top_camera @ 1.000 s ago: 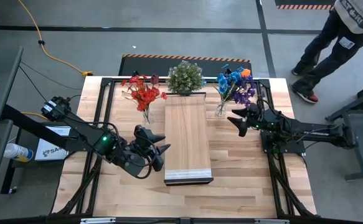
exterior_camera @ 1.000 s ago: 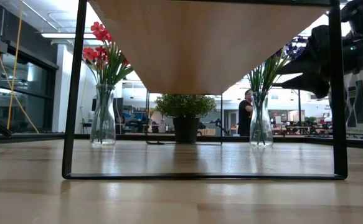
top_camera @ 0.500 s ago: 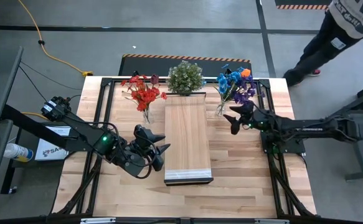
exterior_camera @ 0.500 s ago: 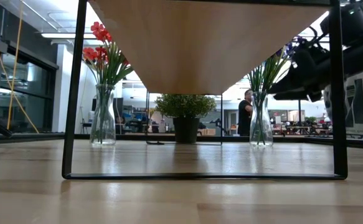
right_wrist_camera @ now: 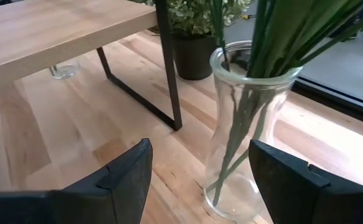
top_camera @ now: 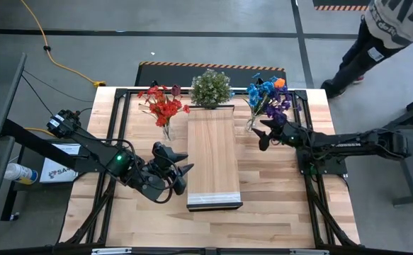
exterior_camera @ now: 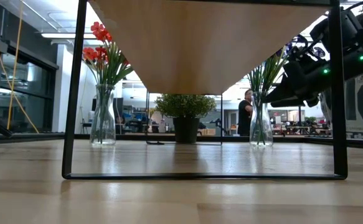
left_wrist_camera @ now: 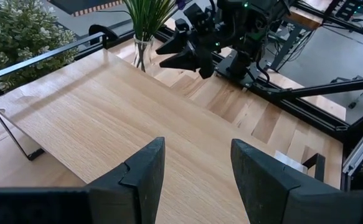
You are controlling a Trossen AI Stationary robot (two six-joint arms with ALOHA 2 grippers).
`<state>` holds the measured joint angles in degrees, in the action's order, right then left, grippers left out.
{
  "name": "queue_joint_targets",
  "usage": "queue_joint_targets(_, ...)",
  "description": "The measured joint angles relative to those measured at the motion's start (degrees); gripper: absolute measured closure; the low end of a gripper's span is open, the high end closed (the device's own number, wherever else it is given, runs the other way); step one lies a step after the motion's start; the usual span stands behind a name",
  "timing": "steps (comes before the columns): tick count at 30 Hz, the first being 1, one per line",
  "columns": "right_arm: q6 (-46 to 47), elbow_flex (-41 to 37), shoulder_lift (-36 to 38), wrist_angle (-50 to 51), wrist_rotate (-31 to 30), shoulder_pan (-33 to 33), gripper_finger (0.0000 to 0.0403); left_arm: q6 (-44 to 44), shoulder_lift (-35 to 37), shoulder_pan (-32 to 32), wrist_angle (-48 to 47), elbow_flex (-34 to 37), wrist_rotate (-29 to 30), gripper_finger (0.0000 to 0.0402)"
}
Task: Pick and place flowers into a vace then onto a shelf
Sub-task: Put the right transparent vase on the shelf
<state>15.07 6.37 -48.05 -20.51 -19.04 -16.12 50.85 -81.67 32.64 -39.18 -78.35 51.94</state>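
Blue, purple and orange flowers (top_camera: 266, 95) stand by their stems in a clear glass vase (top_camera: 251, 126) on the table, right of the shelf (top_camera: 212, 152). Red flowers (top_camera: 163, 106) stand in a second vase (top_camera: 166, 131) left of the shelf. My right gripper (top_camera: 261, 136) is open just right of the blue-flower vase (right_wrist_camera: 243, 137), its fingers level and spread before the vase without touching it; it also shows in the low view (exterior_camera: 281, 93). My left gripper (top_camera: 186, 163) is open and empty beside the shelf's left edge, facing across the shelf top (left_wrist_camera: 106, 106).
A bushy potted plant (top_camera: 211, 87) stands at the shelf's far end. The shelf rests on thin black metal legs (exterior_camera: 73, 93). Black frame rails (top_camera: 125, 106) run along the table's sides. A person (top_camera: 383, 35) walks beyond the far right corner.
My right gripper has gone down, closing on the vase of blue flowers, and stays open. The person at the far right has stepped closer. My left arm has kept still.
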Motion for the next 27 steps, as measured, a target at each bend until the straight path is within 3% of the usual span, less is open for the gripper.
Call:
queue_joint_targets(16,-0.6,0.0,0.1,0.1,-2.4,0.0,0.0142,0.0,0.0,0.0,-1.0,0.0,0.1,0.0186)
queue_joint_targets(21,-0.6,0.0,0.1,0.0,-3.7,0.0,0.0105,0.0,0.0,0.0,-1.5,0.0,0.2,0.0186)
queue_joint_targets(27,-3.1,0.0,0.1,-3.7,-0.3,0.0,0.0055,0.0,0.0,0.0,-2.1,0.0,0.4,0.0186)
